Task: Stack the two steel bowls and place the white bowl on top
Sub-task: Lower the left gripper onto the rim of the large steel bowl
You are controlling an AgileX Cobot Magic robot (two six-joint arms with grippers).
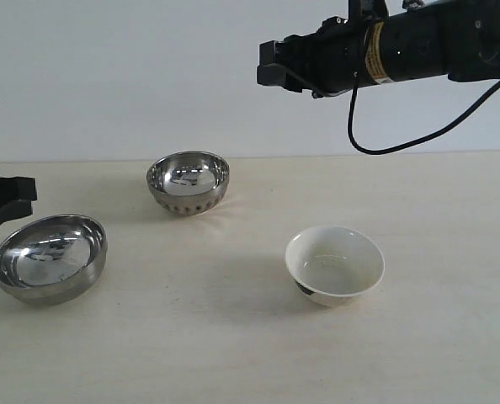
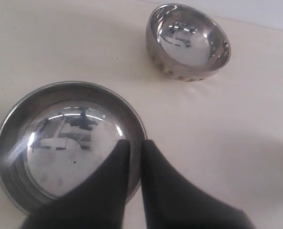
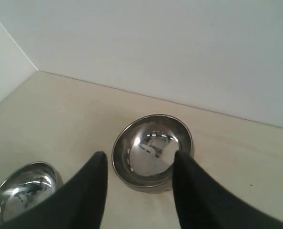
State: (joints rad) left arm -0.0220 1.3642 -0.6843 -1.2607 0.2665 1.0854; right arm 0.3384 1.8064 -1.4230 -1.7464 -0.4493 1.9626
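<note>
Nothing was stacked yet (all three bowls stood apart on the table (image 1: 233,362)). The wide steel bowl (image 1: 50,257) sat left of the dimpled steel bowl (image 1: 188,182) and nearer the exterior camera, the white bowl (image 1: 334,263) right of it and nearer too. The right gripper (image 3: 139,160), jaws spread, hung high up, pointed at the dimpled steel bowl. The left gripper (image 2: 134,145), jaws nearly pressed together, hovered at the wide steel bowl's rim. Next, I judged, the left jaws needed to drop and straddle the wide steel bowl's rim.

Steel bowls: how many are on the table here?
2. The wider plain steel bowl sits near the left edge of the exterior view; the smaller dimpled steel bowl stands farther back, nearer the centre. Nothing seems to hide another.
</note>
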